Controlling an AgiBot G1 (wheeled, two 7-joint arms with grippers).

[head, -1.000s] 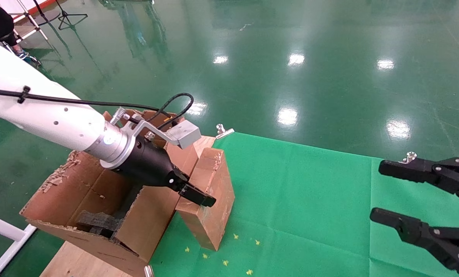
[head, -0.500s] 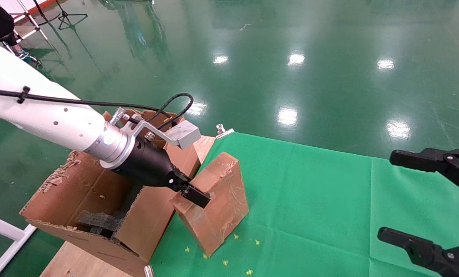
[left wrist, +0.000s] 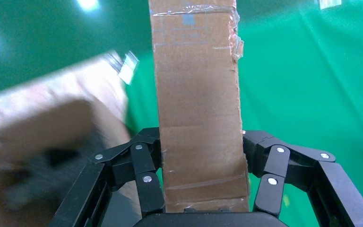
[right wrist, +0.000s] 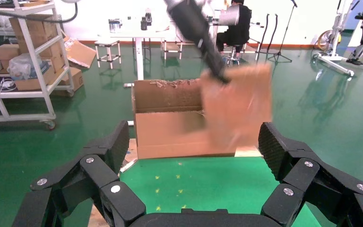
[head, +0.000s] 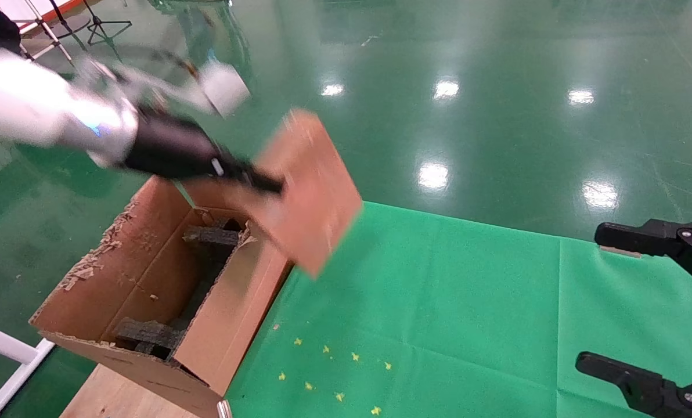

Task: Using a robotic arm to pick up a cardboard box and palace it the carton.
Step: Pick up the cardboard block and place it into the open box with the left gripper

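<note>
Brown cardboard box [head: 311, 191], plain, oblong and taped, hangs in the air, clamped by its broad sides between the left gripper [left wrist: 201, 182] fingers. It tilts past the fingertips, with the open carton [head: 148, 302] below and to the gripper's near side. Held only at one end, it could slip or catch a carton flap. The right gripper [right wrist: 196, 184] waits wide open, well apart.

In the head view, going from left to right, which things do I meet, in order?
Carton → left gripper holding the cardboard box in the air → green cloth → right gripper, open.
</note>
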